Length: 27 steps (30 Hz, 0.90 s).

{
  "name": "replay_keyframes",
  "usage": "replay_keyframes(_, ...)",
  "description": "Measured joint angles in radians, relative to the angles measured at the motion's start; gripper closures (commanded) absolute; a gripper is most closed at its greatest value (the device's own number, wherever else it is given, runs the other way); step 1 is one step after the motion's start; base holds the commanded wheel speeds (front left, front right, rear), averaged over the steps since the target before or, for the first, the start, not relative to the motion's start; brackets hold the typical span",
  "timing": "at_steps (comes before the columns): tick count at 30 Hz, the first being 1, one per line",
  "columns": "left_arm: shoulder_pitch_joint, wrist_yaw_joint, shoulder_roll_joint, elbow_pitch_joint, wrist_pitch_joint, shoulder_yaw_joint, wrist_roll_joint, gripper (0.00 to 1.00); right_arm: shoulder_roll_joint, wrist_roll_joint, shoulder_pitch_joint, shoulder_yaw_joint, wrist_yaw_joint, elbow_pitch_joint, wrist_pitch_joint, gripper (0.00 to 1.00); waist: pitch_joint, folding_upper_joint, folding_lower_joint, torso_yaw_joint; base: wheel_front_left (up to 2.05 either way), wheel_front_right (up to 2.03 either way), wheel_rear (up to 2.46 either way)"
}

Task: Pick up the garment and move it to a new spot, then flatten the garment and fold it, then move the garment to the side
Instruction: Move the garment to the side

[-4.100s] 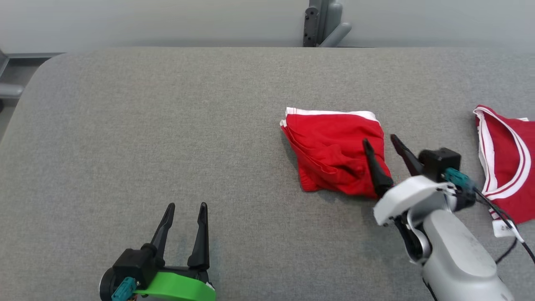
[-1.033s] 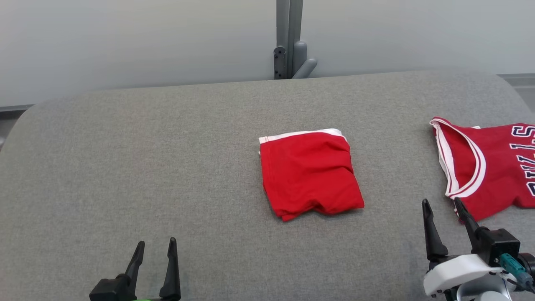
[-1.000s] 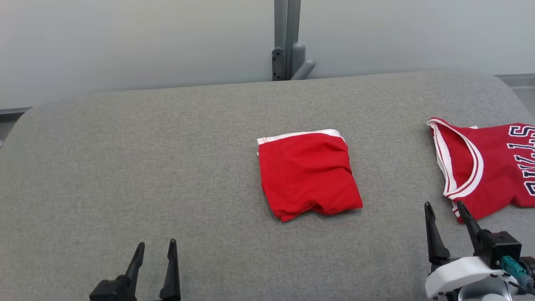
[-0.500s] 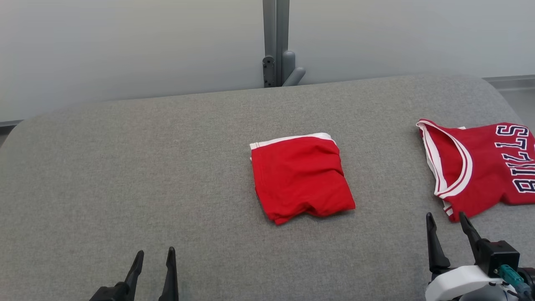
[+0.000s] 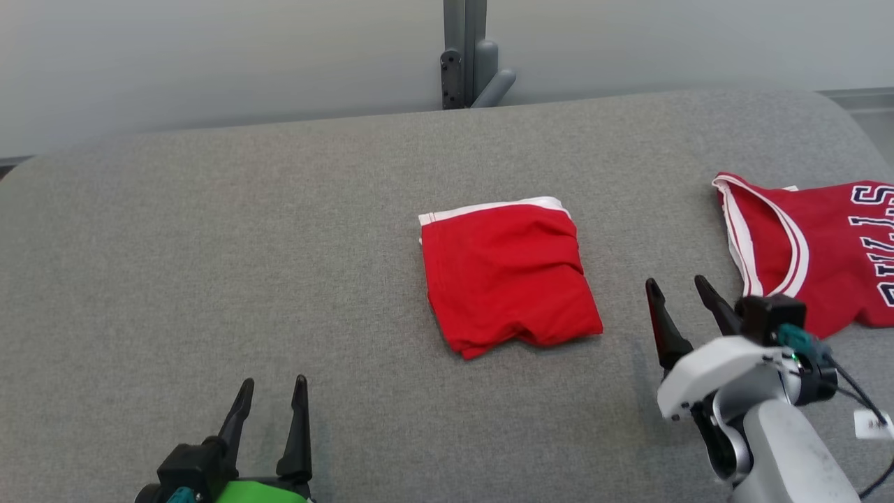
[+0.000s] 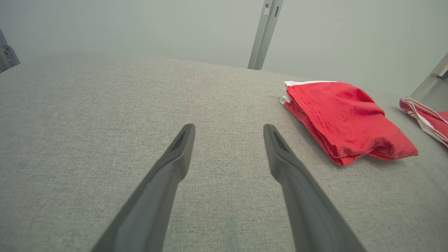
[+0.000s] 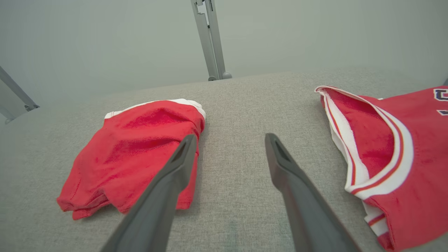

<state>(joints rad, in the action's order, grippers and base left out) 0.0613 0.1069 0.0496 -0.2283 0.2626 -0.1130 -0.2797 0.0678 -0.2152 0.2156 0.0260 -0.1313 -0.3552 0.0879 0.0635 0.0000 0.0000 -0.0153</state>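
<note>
My garment (image 5: 510, 272) lies folded into a rough red square with a white band along its far edge, near the middle of the grey tabletop (image 5: 209, 244). Nothing touches it.

My right pincer (image 5: 676, 281) hangs released, its two dark fingers spread and empty, just right of the garment's near right corner. In the right wrist view, the pincer (image 7: 230, 137) points at the bare strip of tabletop between the folded garment (image 7: 136, 154) on the left and a red jersey (image 7: 385, 157) with white trim on the right. That jersey (image 5: 824, 258) lies at the right edge of the tabletop, well apart from the garment.

My left pincer (image 5: 273, 381) is released too, empty, at the near left. Its wrist view shows the fingers (image 6: 175, 164) parted over bare cloth, with the garment (image 6: 344, 119) off to the far right.

A grey post (image 5: 464, 52) stands behind the far edge.
</note>
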Motion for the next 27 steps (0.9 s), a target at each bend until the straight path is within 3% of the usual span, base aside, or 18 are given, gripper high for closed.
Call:
replay_keyframes(8, -0.073, 0.002, 0.000, 0.001, 0.000, -0.047, -0.019, 0.00, -0.002, -0.085, 0.244, 0.062, 0.000, -0.187, -0.206, 0.00, 0.084, 0.0000, 0.0000, 0.044, 0.00, 0.00, 0.00)
replay_keyframes(23, -0.123, -0.003, 0.000, -0.001, 0.000, -0.052, -0.032, 0.00, -0.017, -0.134, 0.439, 0.032, 0.001, -0.483, -0.201, 0.00, 0.190, 0.0000, 0.0000, 0.139, 0.00, 0.00, 0.00)
replay_keyframes(24, -0.124, -0.005, 0.000, -0.001, 0.000, -0.053, -0.032, 0.00, -0.016, -0.160, 0.446, 0.044, 0.001, -0.492, -0.201, 0.25, 0.194, 0.0000, 0.0000, 0.142, 0.00, 0.00, 0.00)
replay_keyframes(25, -0.124, -0.005, 0.000, -0.001, 0.000, -0.052, -0.032, 0.00, -0.014, -0.179, 0.452, 0.060, 0.001, -0.499, -0.201, 0.68, 0.198, 0.0000, 0.0000, 0.144, 0.00, 0.00, 0.00)
replay_keyframes(26, -0.124, -0.006, 0.000, -0.001, 0.000, -0.053, -0.032, 0.00, -0.012, -0.204, 0.456, 0.077, 0.001, -0.504, -0.201, 1.00, 0.200, 0.0000, 0.0000, 0.144, 0.00, 0.00, 0.00)
replay_keyframes(27, -0.124, -0.006, 0.000, -0.001, 0.000, -0.052, -0.032, 0.00, -0.012, -0.232, 0.459, 0.094, 0.001, -0.504, -0.199, 1.00, 0.200, 0.0000, 0.0000, 0.142, 0.00, 0.00, 0.00)
